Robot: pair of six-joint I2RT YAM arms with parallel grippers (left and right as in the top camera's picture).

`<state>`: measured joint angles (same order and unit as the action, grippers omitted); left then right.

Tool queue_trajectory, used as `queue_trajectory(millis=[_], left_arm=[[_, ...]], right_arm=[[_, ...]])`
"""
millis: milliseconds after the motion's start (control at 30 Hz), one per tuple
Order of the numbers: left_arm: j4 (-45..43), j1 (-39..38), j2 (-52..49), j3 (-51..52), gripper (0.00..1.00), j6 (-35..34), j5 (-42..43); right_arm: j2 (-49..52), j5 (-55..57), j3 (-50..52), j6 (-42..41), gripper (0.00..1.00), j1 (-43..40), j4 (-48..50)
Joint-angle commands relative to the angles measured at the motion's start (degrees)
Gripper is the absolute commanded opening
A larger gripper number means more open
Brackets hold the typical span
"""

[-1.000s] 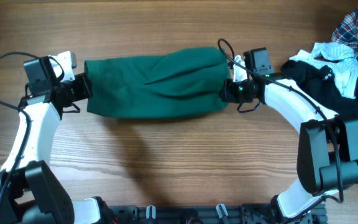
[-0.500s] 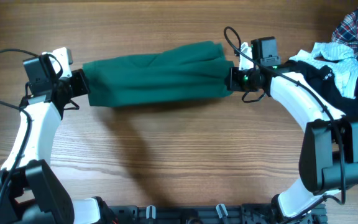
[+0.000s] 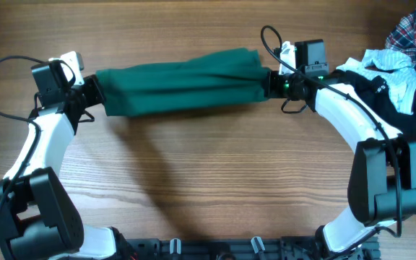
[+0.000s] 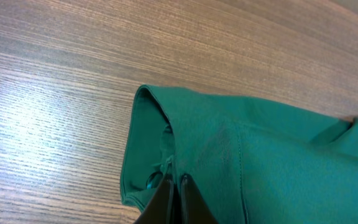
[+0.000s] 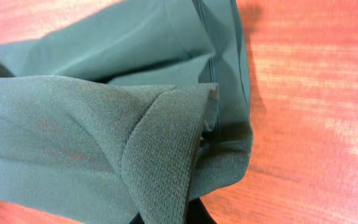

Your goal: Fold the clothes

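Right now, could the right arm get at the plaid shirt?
Probably not yet: the right gripper is shut on the green garment, with the plaid shirt well off behind it.

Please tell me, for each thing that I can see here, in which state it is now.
green garment, bunched lengthwise, stretched between both grippers, not folded.
left gripper, shut on the green garment's left end.
right gripper, shut on the green garment's right end.
plaid shirt, crumpled, unfolded, in the pile at far right.
black garment, crumpled, unfolded, beside the right arm.
white piece, crumpled, in the same pile.
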<state>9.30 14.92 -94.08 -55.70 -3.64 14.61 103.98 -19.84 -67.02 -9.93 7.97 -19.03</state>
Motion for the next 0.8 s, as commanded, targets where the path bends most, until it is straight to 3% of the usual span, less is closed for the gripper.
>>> queue_trajectory(millis=[0, 200, 767], left_arm=[[-0.1, 0.5, -0.3, 0.1, 0.04, -1.9, -3.8], [5.6, -0.8, 0.7, 0.1, 0.04, -3.3, -3.0], [33.9, -5.7, 11.5, 0.1, 0.04, -10.4, -1.6]], right_arm=[[0.3, 2.9, -1.2, 1.0, 0.04, -1.5, 0.2], [-0.6, 0.5, -1.2, 1.0, 0.04, -1.4, -4.4], [-9.8, 0.5, -1.2, 1.2, 0.04, -1.5, -32.3]])
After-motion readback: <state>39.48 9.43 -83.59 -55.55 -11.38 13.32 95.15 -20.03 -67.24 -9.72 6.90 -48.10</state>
